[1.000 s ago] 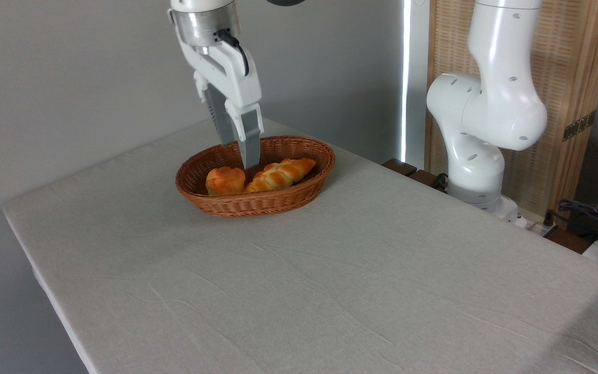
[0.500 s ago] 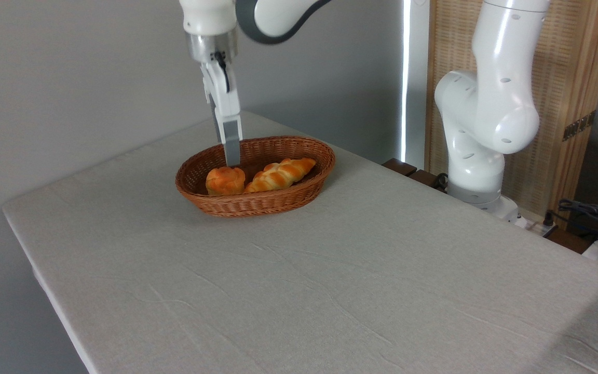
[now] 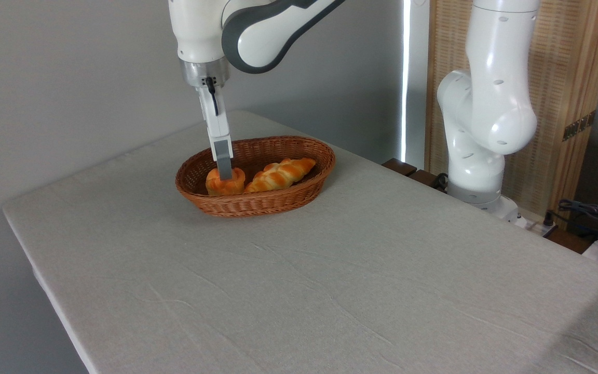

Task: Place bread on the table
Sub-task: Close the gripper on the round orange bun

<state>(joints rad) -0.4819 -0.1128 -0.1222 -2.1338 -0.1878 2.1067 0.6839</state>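
The bread (image 3: 212, 183), a small round golden-orange bun, lies in the left end of a brown wicker basket (image 3: 278, 201) on the table (image 3: 330, 270). My gripper (image 3: 225, 174) points straight down over the bun and is seen edge-on. Its near finger (image 3: 222, 162) crosses the front of the bun's top, and the far finger is hidden behind. The jaws stand apart on either side of the bun, which rests in the basket undeformed.
A long braided orange-and-cream loaf (image 3: 280, 174) lies beside the bun in the basket. The arm's white base (image 3: 478, 156) stands at the table's far right edge, with cables (image 3: 589, 213) beyond it. A grey wall runs behind the table's left side.
The gripper has turned edge-on to the camera, shifted left and come down from above the basket's middle until its finger overlaps the bun. Bun and loaf have not moved.
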